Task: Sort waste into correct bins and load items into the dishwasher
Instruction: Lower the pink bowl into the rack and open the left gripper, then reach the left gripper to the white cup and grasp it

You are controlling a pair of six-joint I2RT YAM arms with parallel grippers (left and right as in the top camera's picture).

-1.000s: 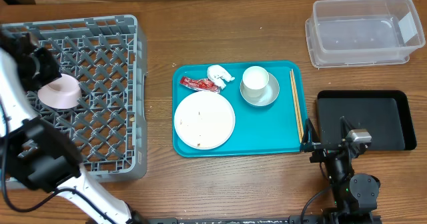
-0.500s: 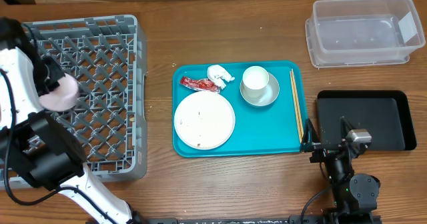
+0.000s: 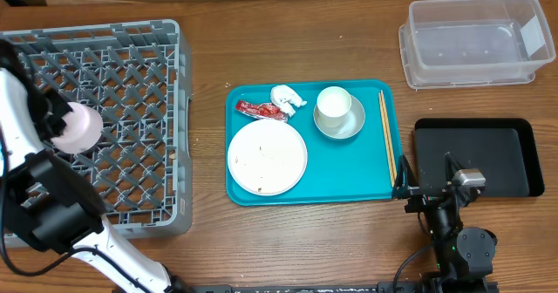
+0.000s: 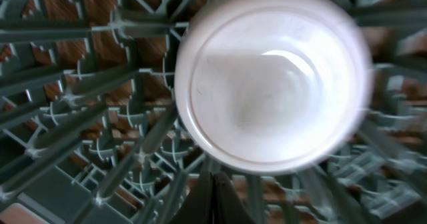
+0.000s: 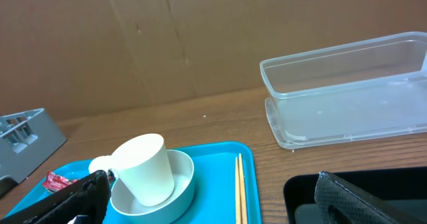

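A white-pinkish bowl is held tilted over the lattice of the grey dishwasher rack. My left gripper is shut, its tips pinching the bowl's rim. On the teal tray lie the white plate with faint crumbs, the red wrapper, the tissue and the chopsticks. The cup stands in the grey-blue bowl. My right gripper is open and empty by the tray's front right corner.
The clear tub sits at the back right with nothing in it. The black tray lies just right of the right gripper. Bare wooden table shows between rack and teal tray.
The left arm has swung nearer the front of the rack. The white-pinkish bowl has shifted slightly and turned to show a rounder face. The right arm has not moved.
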